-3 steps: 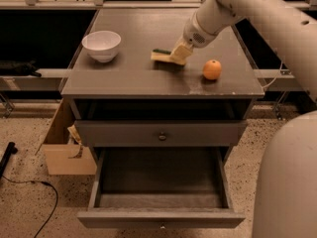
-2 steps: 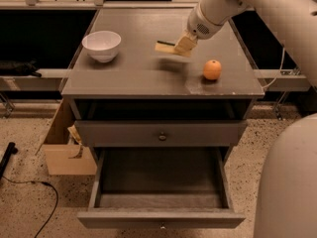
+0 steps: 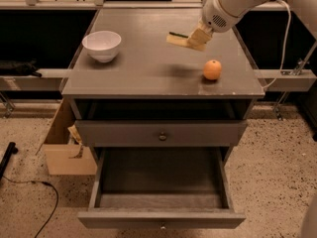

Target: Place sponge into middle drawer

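In the upper right of the frame the white arm's claw (image 3: 197, 37) is clamped on the small wavy-edged sponge (image 3: 177, 38), dark green on top and yellow beneath, held clear of the grey wooden surface (image 3: 148, 68), its shadow falling below. A round orange fruit (image 3: 212, 69) sits lower right of it; a white ceramic bowl (image 3: 102, 44) stands at upper left. Below, past a shut grey drawer front (image 3: 124, 133), the wide grey middle drawer (image 3: 161, 218) stands pulled out. An open cardboard box (image 3: 67, 157) sits at the left.

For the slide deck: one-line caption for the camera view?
The gripper holds the sponge above the cabinet top; the middle drawer stands open below.
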